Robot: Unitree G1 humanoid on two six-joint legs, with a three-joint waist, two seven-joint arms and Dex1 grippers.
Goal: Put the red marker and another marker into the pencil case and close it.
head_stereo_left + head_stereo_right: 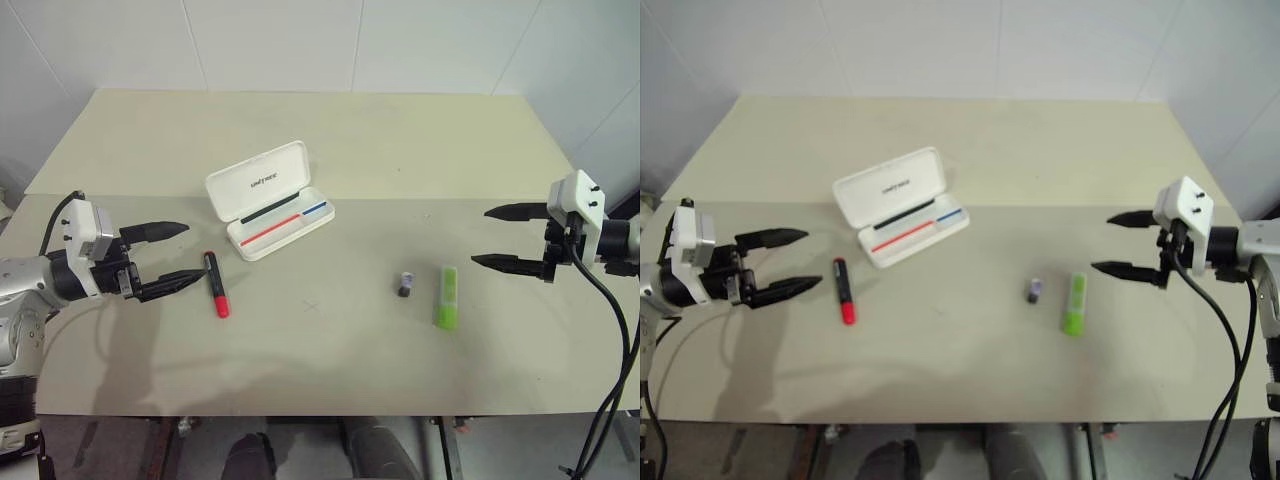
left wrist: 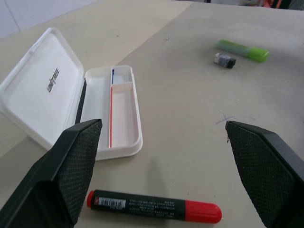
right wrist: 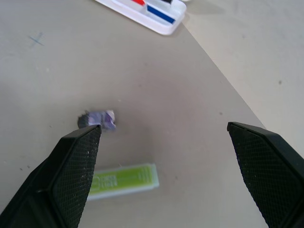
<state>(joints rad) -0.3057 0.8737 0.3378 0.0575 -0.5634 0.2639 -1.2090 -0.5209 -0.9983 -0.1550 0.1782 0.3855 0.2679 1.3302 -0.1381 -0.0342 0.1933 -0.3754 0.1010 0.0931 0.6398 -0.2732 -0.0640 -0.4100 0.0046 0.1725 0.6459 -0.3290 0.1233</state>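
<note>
Seen from the head: left gripper (image 1: 165,258) and right gripper (image 1: 508,238) spread wide, empty, at opposite table (image 1: 330,350) edges; red marker (image 1: 216,284) just beside left fingertips, open pencil case (image 1: 268,199) behind it, green highlighter (image 1: 447,296) and small grey eraser (image 1: 406,285) nearer right. Left wrist: marker lying between open fingers (image 2: 76,166). Right wrist: highlighter and eraser below parted fingers (image 3: 76,171).

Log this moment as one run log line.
pencil case: open, empty | red marker: on table by left end effector | green highlighter: on table near right end effector | both open, holding nothing
</note>
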